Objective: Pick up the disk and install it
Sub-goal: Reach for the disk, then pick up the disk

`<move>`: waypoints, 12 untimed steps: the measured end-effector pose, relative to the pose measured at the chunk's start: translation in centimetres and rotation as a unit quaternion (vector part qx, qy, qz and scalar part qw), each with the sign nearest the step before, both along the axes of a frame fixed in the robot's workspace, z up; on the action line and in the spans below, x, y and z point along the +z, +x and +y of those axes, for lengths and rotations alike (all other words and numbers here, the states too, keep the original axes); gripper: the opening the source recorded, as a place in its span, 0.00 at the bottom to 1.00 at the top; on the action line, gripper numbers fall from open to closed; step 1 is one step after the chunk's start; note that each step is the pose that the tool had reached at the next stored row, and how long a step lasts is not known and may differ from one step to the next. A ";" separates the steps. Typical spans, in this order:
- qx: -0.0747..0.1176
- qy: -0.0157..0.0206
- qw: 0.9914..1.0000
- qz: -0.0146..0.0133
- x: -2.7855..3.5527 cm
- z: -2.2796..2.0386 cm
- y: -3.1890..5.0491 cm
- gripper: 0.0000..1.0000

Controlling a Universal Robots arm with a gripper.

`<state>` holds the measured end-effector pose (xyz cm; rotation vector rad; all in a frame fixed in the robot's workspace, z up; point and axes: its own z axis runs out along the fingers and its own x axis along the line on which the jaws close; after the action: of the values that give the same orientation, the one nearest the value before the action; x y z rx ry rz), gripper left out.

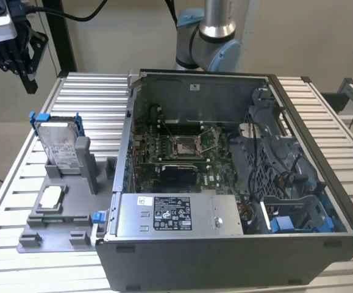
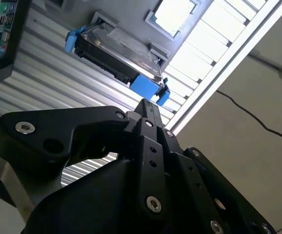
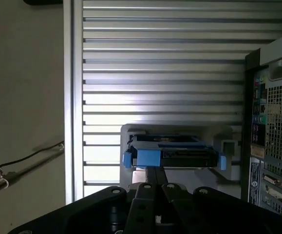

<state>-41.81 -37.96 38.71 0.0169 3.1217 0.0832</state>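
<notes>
The disk (image 1: 57, 143) is a silver hard drive with a white label and a blue carrier frame. It stands on edge in a grey holder on the exterior view's left, beside the open computer case. My black gripper (image 1: 28, 82) hangs high above and behind it, apart from it, with its fingers together and nothing between them. In the first wrist view the gripper (image 3: 156, 170) points down at the disk (image 3: 172, 155), seen edge-on. In the second wrist view the gripper (image 2: 147, 105) sits just off the disk's (image 2: 116, 53) blue end.
The open computer case (image 1: 347, 210) takes up the middle of the slatted metal table (image 1: 94, 101). A grey box with a sticker (image 1: 173, 213) sits at its front. The grey holder base (image 1: 72, 213) carries a small silver chip (image 1: 51, 195). The arm's base (image 1: 216, 36) stands behind the case.
</notes>
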 end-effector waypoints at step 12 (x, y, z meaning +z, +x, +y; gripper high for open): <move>0.014 0.000 1.000 0.000 0.00 0.00 -0.01 0.00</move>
<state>-41.82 -37.96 38.71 -0.0275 3.1224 0.0837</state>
